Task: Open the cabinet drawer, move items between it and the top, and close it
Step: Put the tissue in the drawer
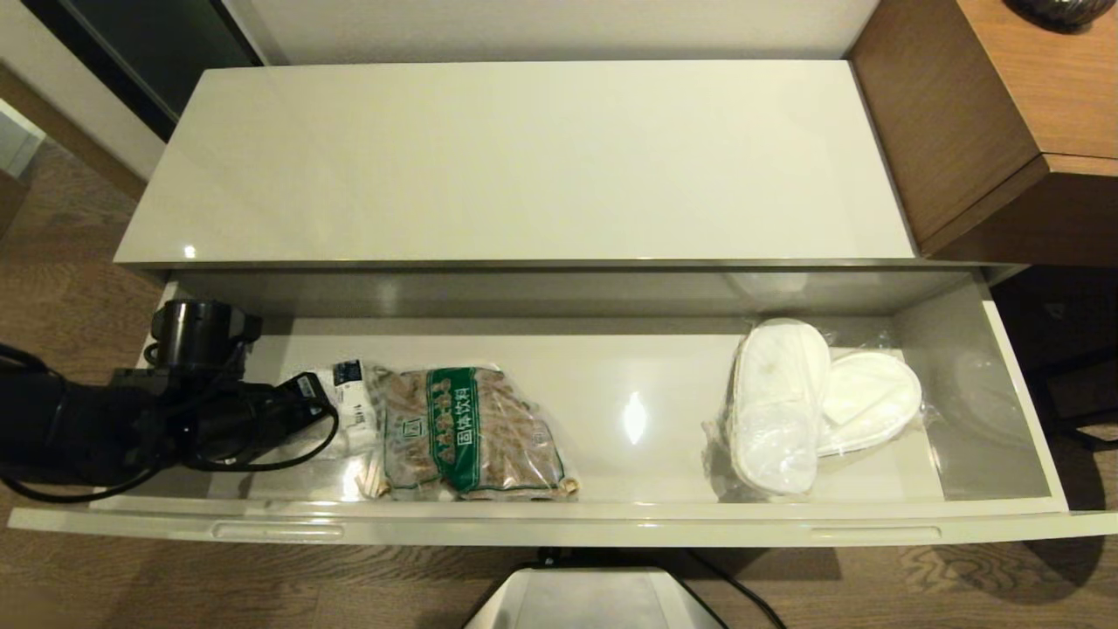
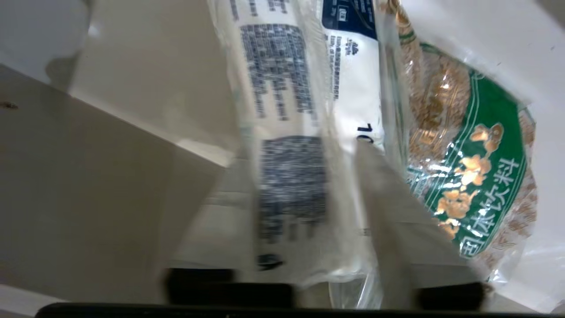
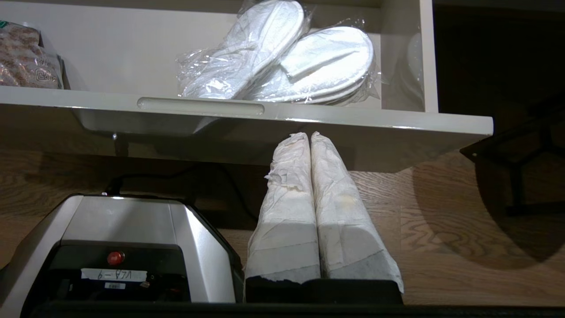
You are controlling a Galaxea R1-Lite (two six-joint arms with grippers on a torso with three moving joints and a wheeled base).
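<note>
Reaching into the left end of the open cabinet drawer (image 1: 611, 515), your left end effector (image 2: 291, 212) has its fingers (image 2: 397, 221) either side of the tissue pack (image 1: 345, 393), one pale finger pressed on the wrapper; whether they have clamped it, you cannot tell. Just right of the pack, touching it, lies the brown packet with a green band (image 1: 476, 432) (flat on the drawer floor). Further right, well apart, the film-sealed slippers (image 1: 817, 402) sit near the drawer's right wall, one pair overlapping the other. Behind the drawer, the top (image 1: 524, 157) carries nothing. Your right end effector (image 3: 311, 141) hangs below the drawer's front edge, over the wooden floor (image 3: 441, 229), its taped fingers pressed together.
</note>
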